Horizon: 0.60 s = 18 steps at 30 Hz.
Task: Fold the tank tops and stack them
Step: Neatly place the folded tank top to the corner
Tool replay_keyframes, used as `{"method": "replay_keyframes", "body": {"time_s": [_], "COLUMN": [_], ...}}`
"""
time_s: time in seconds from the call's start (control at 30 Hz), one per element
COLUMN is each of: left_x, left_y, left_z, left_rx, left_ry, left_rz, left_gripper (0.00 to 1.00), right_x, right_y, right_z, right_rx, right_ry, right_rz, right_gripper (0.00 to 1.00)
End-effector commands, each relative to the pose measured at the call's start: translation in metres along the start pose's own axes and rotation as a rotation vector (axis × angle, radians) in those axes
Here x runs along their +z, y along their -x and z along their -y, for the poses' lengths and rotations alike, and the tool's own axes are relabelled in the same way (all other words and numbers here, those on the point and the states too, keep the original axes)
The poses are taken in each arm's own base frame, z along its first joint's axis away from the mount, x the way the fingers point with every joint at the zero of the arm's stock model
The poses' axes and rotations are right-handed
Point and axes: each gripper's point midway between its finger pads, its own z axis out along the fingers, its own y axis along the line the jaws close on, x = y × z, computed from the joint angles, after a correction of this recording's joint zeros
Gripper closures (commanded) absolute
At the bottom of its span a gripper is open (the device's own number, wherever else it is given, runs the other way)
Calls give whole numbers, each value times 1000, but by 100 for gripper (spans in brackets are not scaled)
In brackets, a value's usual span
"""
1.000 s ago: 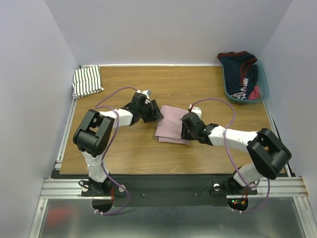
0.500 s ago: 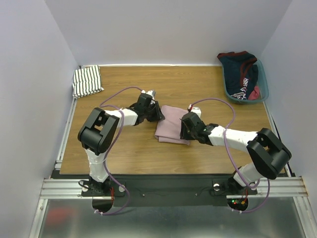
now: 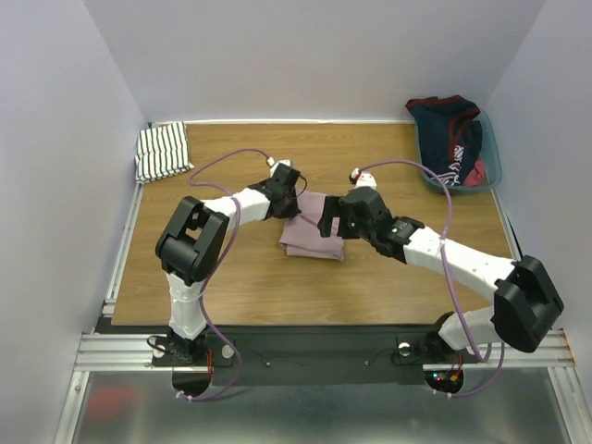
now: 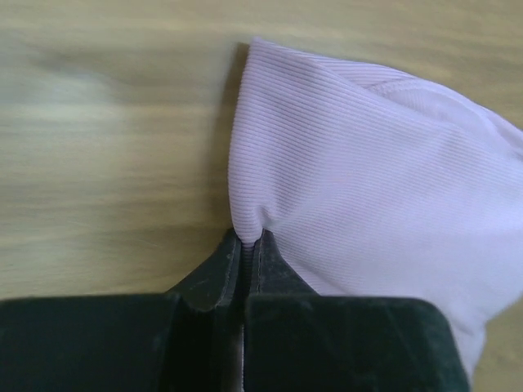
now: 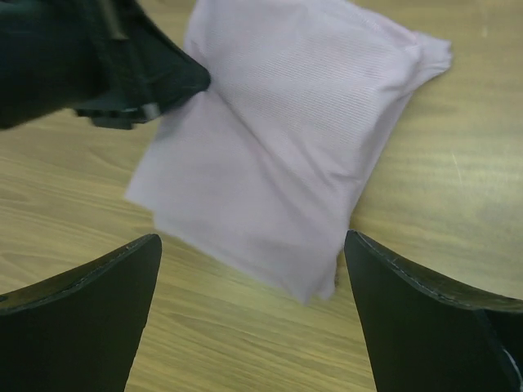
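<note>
Pinching only one corner is where your trouble could start. The left hand (image 4: 248,243) is clamped on a small fold of the pink tank top (image 4: 368,180) at its left edge, and the cloth puckers into the jaws. The top lies folded near the middle of the desk (image 3: 231,277). The right hand (image 5: 252,245) hovers over it, fingers spread wide and grasping nothing.

If you pull with the left hand alone, I judge the upper layers may slide off the lower ones and the fold will open, since nothing pins the far side. In the right wrist view the top's right edge looks loose and bunched at its corner, so it would likely trail or flop. Should you lower the right hand carelessly, its fingers could snag or rumple the layers rather than catch all of them.

The striped tank top (image 3: 163,153) sits folded at the far left corner, well apart. Carrying the pink one there risks draping it crooked or nudging the striped pile toward the desk edge. Keep away from the basket (image 3: 495,166) of dark clothing (image 3: 453,129).
</note>
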Motion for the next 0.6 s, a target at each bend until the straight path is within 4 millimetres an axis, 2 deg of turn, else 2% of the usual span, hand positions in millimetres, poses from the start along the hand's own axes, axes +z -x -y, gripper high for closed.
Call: {"method": "replay_keyframes", "body": {"time_s": [0.0,0.03,0.07,0.13,0.17,0.2,0.27,0.3,0.37,0.4,0.47,0.5,0.57], "left_x": [-9,-12,-15,-18,-21,-24,-31,-37,-45,-53,-60,-63,-68], "left_y": [30,35,54,70,81,99,117,137,159,181,205,227,249], "left_z": [-84,-91,-103,-119,-136,-143,-162,-181,-197,-213,-225,-227,-242], "left_rx": [94,110,96,105,90,84,95,70,74,71,60,71,71], "left_ry": [401,435,483,532,570,597,652,697,736,783,807,813,840], "left_rz": [45,44,83,96,106,136,149,182,209,235,266,298,322], "left_gripper": [100,100,100,100,100,100,100,100,100,100,100,100,100], "right_x": [-23,-24,-25,-26,-28,-27,-28,-28,-26,-25,-20,-19,-13], "right_y": [47,50,51,57,59,60,64,64,62,59,52,48,39], "right_z": [-31,-35,-39,-44,-46,-47,-51,-52,-55,-57,-59,-61,-61], "right_rx": [-13,-11,-12,-13,-13,-15,-29,-34,-49,-54,-58,-57,-60], "right_ry": [101,114,131,146,152,157,169,173,186,196,206,222,228], "right_rz": [94,97,93,100,103,103,107,107,93,82,54,38,11], "right_gripper": [0,0,0,0,0,0,0,0,0,0,0,0,0]}}
